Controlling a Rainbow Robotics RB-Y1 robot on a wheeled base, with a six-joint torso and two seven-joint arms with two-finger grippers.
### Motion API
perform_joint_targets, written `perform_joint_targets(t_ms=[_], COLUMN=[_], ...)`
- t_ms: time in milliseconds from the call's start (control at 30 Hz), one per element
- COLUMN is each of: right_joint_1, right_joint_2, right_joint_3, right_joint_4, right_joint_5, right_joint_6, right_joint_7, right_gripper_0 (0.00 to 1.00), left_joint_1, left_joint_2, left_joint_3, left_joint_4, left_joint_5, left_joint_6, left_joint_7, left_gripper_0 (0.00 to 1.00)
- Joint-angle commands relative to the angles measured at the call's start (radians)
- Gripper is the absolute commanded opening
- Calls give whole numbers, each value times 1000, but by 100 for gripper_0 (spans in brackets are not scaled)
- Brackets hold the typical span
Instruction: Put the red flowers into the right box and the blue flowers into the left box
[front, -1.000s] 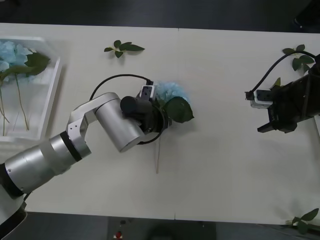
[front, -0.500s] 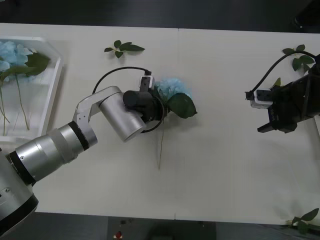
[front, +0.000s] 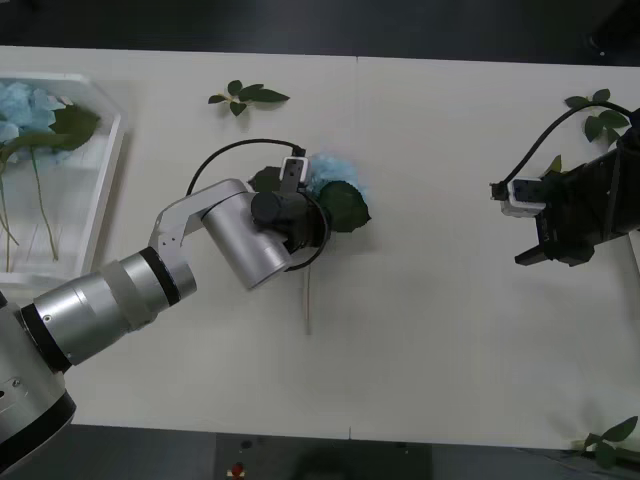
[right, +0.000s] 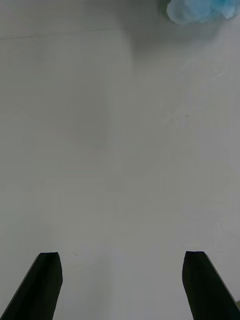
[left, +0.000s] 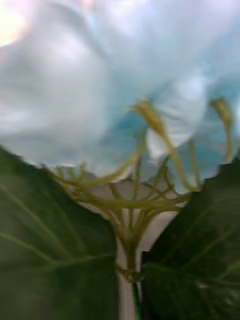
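The left tool (front: 300, 212) is closing around a pale-blue fluffy flower cluster with dark green leaves (front: 336, 184) at mid-bench; its thin stem runs from the head back toward the robot. The right tool (right: 120, 280), black-fingered, hangs wide apart, well to the right.
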Motion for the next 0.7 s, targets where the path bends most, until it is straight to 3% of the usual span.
perform_joint_targets(t_ms=[33,400,600,700], right_joint_1=[-12,-12,-12,-12], right_joint_2=[-31,-31,-31,-31], right_joint_3=[-13,-13,-13,-13], right_joint_4=[-5,-5,-5,-5], right_joint_5=[3,3,3,3], right_joint_6=[-7,-7,-7,-7], right_joint_7=[1,1,1,1], right_gripper_0=[70,70,70,70], left_joint_1=[-9,-11,-9,-9], left_joint_2=[-3,48,144,195], left_joint_3=[-7,-7,52,119], left_joint_4=[-3,-48,-276,-439], left_joint_5=[-3,3,83,167], left_joint_6=[-4,27,324,537], left_joint_7=[20,18,10,-2], left_gripper_0=[0,0,0,0])
